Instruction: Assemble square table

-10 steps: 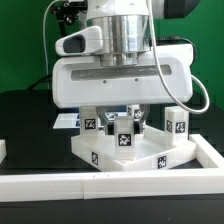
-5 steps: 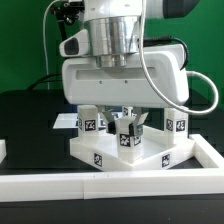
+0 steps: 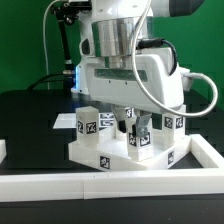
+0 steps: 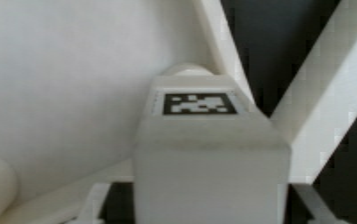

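My pincer [image 3: 135, 126] is closed partway around a short white blocky plastic leg [image 3: 140, 136] with a black-and-white tag, holding it upright. Directly beneath it, the white square plastic tabletop slab [image 3: 125, 158] with its raised rim lies on the black bench [image 3: 30, 120]. Three more tagged white legs [image 3: 90, 122] stand on the slab, one on either side of my pincer and one behind it. In the wrist view, the held leg [image 4: 201, 150] is in the middle of the frame, tag facing the camera.

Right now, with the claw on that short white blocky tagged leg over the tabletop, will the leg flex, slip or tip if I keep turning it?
The short white blocky tagged leg looks like rigid plastic, so flexing seems unlikely. Its smooth faces might slip. Standing upright on the white square slab, it could tip if released unseated.
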`<state>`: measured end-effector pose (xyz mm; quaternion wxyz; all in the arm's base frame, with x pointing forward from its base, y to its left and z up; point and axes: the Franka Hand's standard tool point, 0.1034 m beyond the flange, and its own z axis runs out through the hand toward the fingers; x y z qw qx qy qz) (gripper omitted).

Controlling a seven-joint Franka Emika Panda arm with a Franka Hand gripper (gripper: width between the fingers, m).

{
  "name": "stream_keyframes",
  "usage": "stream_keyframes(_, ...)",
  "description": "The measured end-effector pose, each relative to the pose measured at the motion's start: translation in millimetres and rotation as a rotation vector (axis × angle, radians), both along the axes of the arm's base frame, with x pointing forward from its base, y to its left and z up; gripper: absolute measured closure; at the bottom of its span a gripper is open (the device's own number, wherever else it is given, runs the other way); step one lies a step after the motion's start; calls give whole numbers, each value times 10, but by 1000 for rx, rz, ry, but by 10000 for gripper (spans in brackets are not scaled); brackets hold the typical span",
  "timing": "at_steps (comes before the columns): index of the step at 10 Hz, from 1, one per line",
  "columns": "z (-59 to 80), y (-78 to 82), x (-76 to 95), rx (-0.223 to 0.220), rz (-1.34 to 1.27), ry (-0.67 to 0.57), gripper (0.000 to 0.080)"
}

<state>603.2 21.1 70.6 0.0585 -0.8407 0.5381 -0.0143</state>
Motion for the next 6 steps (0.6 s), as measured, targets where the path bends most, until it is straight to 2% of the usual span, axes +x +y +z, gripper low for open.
stream_keyframes(2, -1, 10, -1, 6, -16, 0, 508)
stream_keyframes(3, -1, 17, -1, 6, -14, 0, 286)
stream_keyframes(4, -2, 45, -3, 3, 40, -3, 286)
stream_keyframes(5, -3, 59, -6, 3, 67, -5, 179)
stream_keyframes(6, 3, 76, -5, -5, 180, -15, 159)
